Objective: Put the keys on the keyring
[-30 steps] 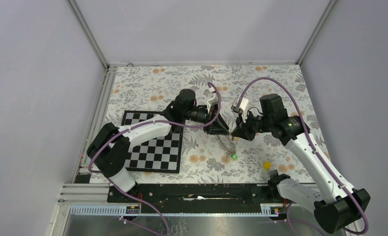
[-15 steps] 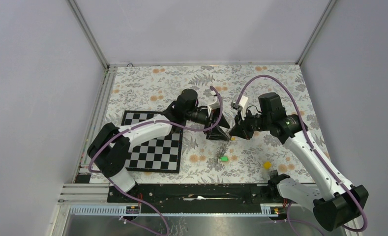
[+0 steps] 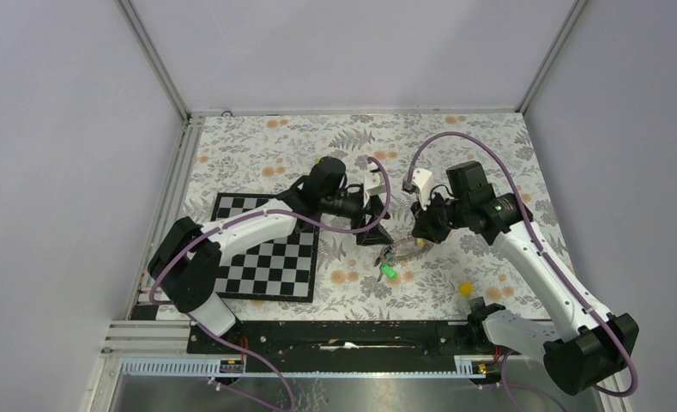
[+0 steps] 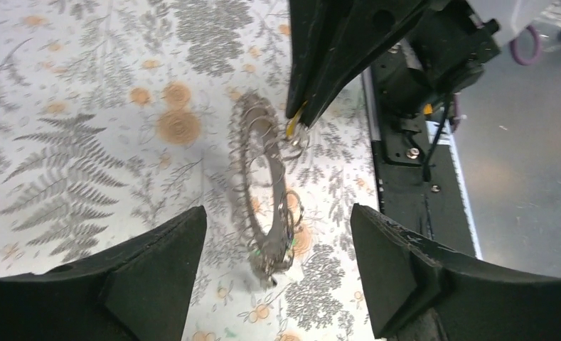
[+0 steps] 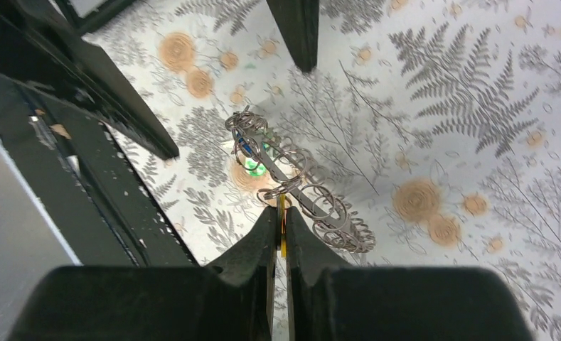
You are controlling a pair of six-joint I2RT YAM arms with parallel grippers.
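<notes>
no legible text, labels or numbers, floral cloth [image 3: 257, 146] and checkerboard [image 3: 266, 257] show patterns only

My top camera looks steeply down from high above the keyring [image 3: 396, 252], on its near side and far off. My left wrist camera looks down from close on the keyring's left, my right wrist camera from close on its right; all three share the keyring

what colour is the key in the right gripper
Orange-yellow key, clearest in the right wrist view.
</notes>
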